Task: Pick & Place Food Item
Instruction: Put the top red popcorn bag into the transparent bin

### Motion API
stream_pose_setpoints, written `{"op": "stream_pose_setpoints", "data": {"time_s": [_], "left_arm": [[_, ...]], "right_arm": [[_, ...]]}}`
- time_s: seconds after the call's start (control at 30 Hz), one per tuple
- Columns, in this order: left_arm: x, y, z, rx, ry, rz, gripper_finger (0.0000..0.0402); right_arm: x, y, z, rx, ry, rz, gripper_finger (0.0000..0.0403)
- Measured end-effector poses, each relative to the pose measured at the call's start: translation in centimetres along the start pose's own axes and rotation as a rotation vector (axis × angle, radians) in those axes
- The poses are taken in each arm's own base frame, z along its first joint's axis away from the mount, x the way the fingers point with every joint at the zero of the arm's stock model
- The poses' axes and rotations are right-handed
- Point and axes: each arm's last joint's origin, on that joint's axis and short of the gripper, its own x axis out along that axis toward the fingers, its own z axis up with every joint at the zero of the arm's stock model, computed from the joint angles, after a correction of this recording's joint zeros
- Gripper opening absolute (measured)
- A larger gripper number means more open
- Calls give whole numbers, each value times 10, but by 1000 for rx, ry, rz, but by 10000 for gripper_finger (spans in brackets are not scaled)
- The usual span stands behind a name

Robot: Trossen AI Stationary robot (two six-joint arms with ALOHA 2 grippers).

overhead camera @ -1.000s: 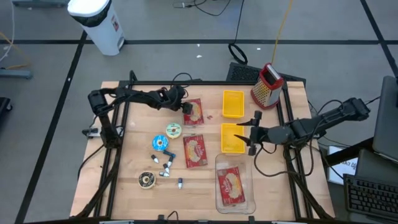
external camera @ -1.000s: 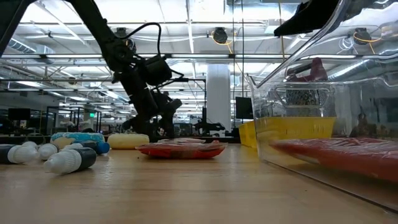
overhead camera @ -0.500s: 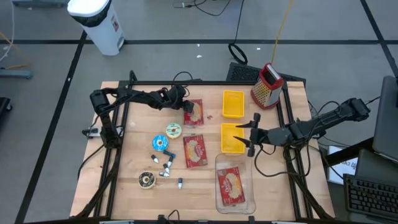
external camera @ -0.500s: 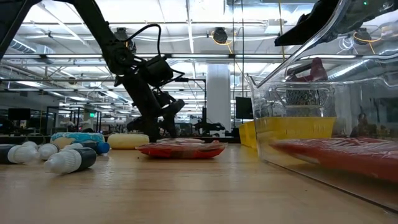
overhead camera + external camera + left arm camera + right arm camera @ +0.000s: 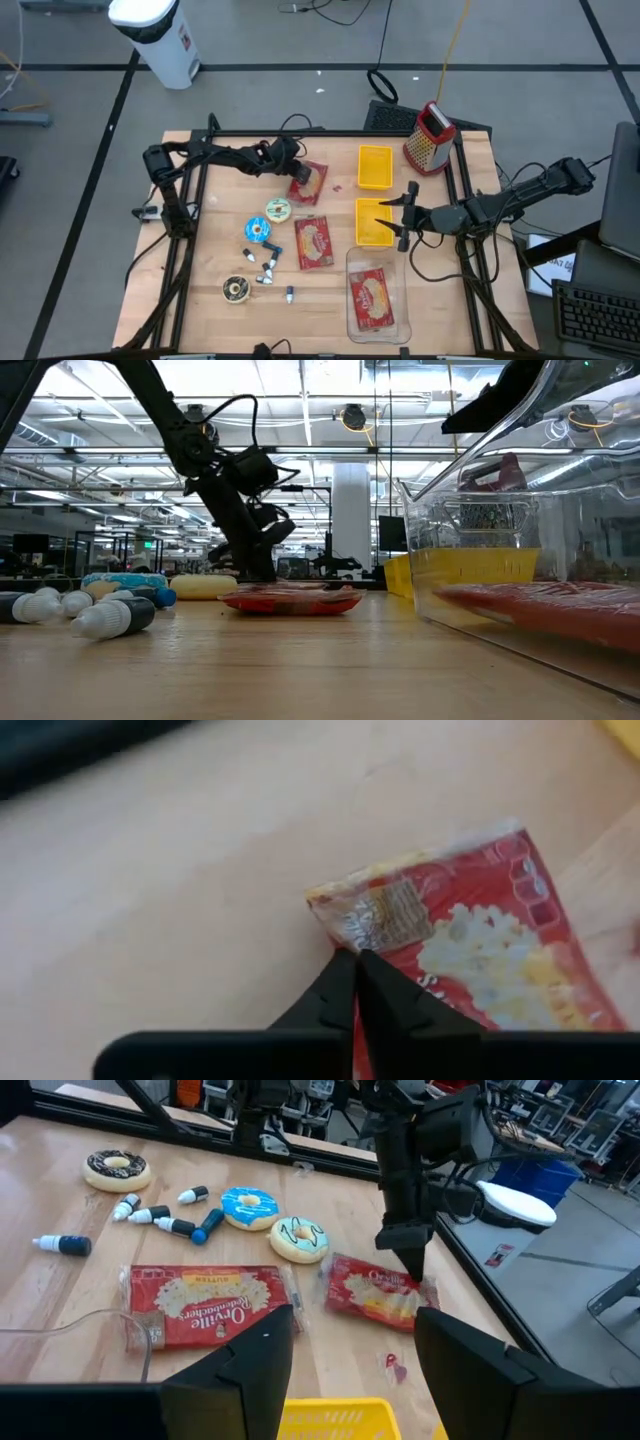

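Glossy red popcorn packet (image 5: 470, 945), flat, pinched by left gripper (image 5: 357, 960).

The light wooden table (image 5: 215, 260) stands on a grey floor (image 5: 70, 200) marked with dark lines. A white plastic bin (image 5: 160, 35) stands far left. Behind, long ceiling lights (image 5: 300, 405) and a white column (image 5: 351, 520), perhaps a workshop hall.

left gripper (image 5: 357, 957) jaws closed, right gripper (image 5: 355, 1335) jaws apart
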Motion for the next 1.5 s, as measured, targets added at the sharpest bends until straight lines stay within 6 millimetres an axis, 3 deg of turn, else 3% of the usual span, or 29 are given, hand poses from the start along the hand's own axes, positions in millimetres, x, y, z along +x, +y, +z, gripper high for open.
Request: {"op": "stream_pose_setpoints", "data": {"time_s": [0.13,0.33,0.5,0.63,0.77,1.0,1.3,1.5], "left_arm": [[-25,-11,14,86,-108,12,2],[-83,-45,30,291,-327,-55,2],[-126,-87,27,499,-512,-184,2],[-146,-115,17,632,-621,-244,1],[-153,-128,8,698,-661,-189,1],[-155,-130,6,700,-676,-111,2],[-156,-130,6,704,-679,-113,1],[-156,-132,4,706,-674,-151,2]], "right_arm": [[0,0,0,1,-1,0,196],[0,0,5,32,-49,-3,196],[0,-3,11,71,-104,-16,196],[2,-6,12,80,-108,-34,196],[2,-7,12,103,-105,-40,196],[6,-10,10,198,-96,-60,196],[43,-21,-1,312,-56,-171,199],[56,-40,5,368,-170,-93,236]]}}
